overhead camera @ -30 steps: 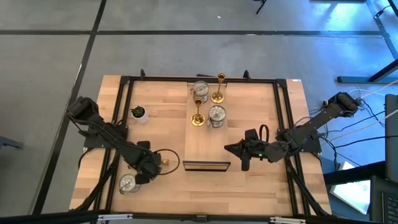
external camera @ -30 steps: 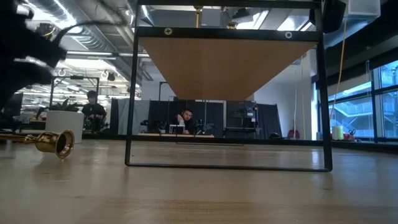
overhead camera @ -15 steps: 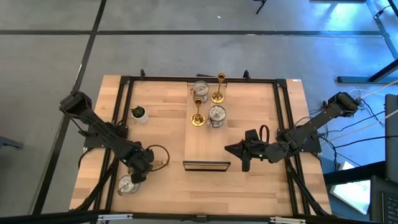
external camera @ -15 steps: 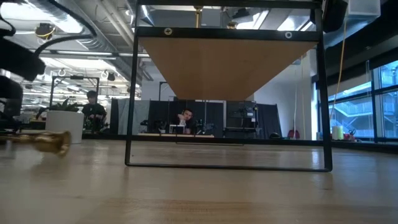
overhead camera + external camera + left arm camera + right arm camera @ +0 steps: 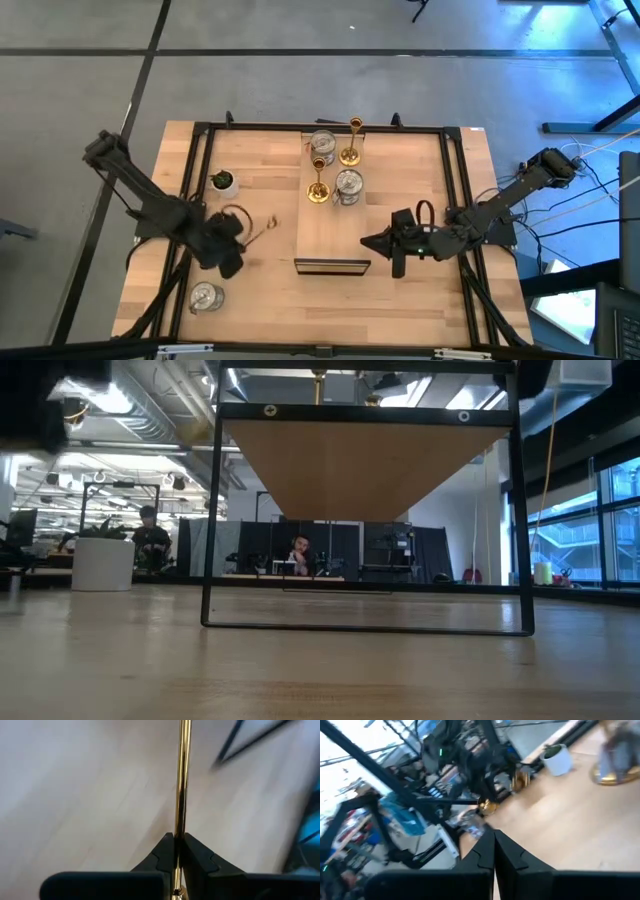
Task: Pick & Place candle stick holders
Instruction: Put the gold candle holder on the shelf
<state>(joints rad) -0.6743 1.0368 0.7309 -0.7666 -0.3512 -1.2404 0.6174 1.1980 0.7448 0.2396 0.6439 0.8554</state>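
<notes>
The wooden board (image 5: 335,205) at upper centre of the high view carried two gold sticks (image 5: 351,141) and two silvery cups (image 5: 347,186); a third cup (image 5: 205,296) stood lower left. The left gripper (image 5: 243,237), half-open a second earlier, had clamped the third gold stick (image 5: 182,790) and lifted it. The right gripper (image 5: 372,240) rested pinched shut, empty, centre-right

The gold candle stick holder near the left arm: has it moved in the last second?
Yes. The gold holder, clamped in the left gripper, has shifted away from the silver cup toward the potted plant.
</notes>
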